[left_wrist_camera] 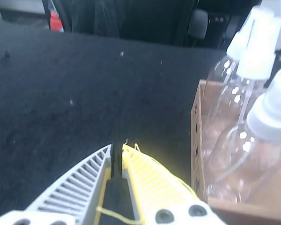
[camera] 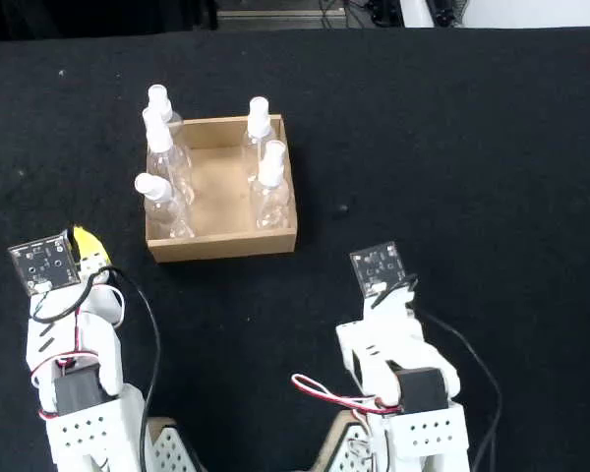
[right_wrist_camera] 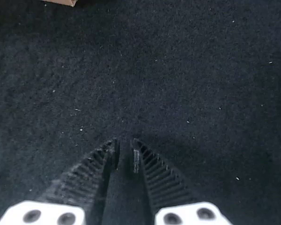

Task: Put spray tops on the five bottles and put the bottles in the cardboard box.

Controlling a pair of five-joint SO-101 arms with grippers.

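Cardboard box [camera: 221, 244] holds five spray-topped bottles [camera: 267, 192]; left gripper [left_wrist_camera: 116, 150] and right gripper [right_wrist_camera: 125, 143] both closed, empty

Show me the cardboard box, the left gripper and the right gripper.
cardboard box [camera: 221, 242]: high view, on its front wall.
left gripper [left_wrist_camera: 116, 151]: left wrist view, between its fingertips.
right gripper [right_wrist_camera: 125, 146]: right wrist view, between its fingertips.

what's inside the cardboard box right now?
Five clear bottles with white spray tops, three along one wall, two along the other, bare box floor between. The floor under them is covered.
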